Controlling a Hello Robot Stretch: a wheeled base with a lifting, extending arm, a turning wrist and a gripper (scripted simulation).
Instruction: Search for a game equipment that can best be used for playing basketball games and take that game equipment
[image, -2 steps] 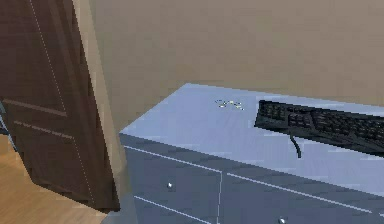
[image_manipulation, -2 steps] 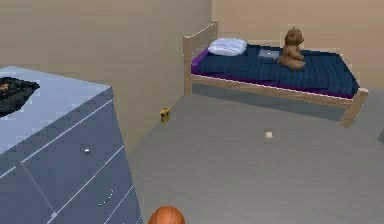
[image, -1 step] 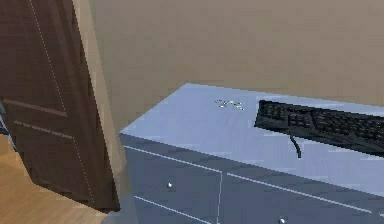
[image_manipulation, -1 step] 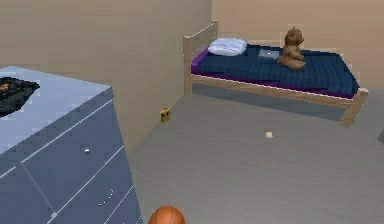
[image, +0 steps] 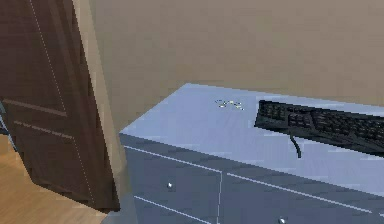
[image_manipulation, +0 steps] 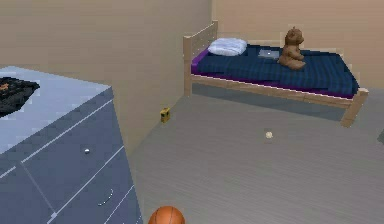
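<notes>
An orange basketball (image_manipulation: 167, 216) lies on the grey floor at the bottom edge of the arm side view, just past the corner of a blue-grey dresser (image_manipulation: 60, 150); its lower part is cut off by the picture's edge. A small pale ball (image_manipulation: 268, 134) rests on the floor farther out, in front of the bed.
The blue-grey dresser (image: 200, 150) stands close ahead, with a black keyboard (image: 320, 125) and a small set of keys (image: 230, 104) on top. A dark brown door (image: 45, 100) is at the forward view's left. A wooden bed (image_manipulation: 280, 75) carries a pillow (image_manipulation: 227, 46) and a teddy bear (image_manipulation: 292, 48). A small yellow object (image_manipulation: 165, 115) sits by the wall.
</notes>
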